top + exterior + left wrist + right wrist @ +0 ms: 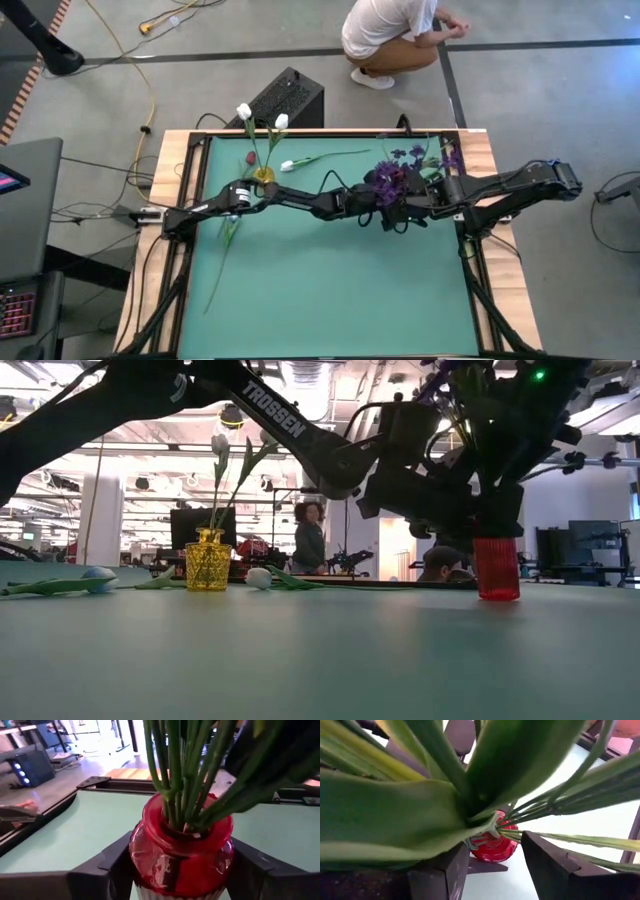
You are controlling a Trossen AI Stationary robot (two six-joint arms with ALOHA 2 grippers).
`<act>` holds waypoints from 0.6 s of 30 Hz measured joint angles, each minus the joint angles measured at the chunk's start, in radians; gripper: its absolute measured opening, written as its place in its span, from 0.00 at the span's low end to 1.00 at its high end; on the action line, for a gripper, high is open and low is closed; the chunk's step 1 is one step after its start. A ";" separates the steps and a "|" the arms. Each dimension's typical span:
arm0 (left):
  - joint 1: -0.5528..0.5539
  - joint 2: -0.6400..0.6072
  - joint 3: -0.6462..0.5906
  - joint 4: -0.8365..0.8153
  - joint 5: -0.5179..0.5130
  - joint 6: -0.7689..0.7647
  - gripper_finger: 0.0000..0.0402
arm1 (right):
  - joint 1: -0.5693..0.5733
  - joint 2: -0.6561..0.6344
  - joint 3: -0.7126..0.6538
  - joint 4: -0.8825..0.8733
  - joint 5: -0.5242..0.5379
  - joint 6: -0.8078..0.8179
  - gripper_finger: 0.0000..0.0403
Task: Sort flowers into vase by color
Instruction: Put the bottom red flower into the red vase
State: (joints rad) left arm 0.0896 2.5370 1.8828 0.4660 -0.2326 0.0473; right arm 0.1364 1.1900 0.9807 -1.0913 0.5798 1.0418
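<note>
Your left gripper hugs the red vase from both sides, likely to keep it steady. Your right gripper is part open around the purple spray, whose stems go down into that vase, at about two o'clock on the table. Only the low view shows the yellow vase standing upright with white tulips.

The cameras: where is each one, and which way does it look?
High view: above the table, looking straight down; both arms meet at the red vase's purple flowers.
Low view: at tabletop height, looking across at the yellow vase and red vase; arms overhead.
Left wrist view: facing the red vase between its own left gripper.
Right wrist view: behind green stems at the right gripper.
All four share the red vase.
</note>
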 joint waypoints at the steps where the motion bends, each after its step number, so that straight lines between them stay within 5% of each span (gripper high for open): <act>1: 0.000 0.000 0.000 -0.001 0.009 0.001 0.54 | 0.000 0.000 0.007 -0.011 -0.003 -0.001 0.53; 12: 0.000 -0.039 0.003 -0.115 0.029 0.044 0.54 | 0.002 0.002 0.107 -0.105 -0.087 -0.113 0.53; 18: 0.002 -0.061 0.003 -0.204 0.129 0.038 0.54 | -0.002 0.001 0.137 -0.143 -0.107 -0.203 0.53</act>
State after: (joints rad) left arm 0.0917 2.4757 1.8862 0.2621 -0.1031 0.0851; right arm 0.1349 1.1912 1.1181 -1.2341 0.4730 0.8383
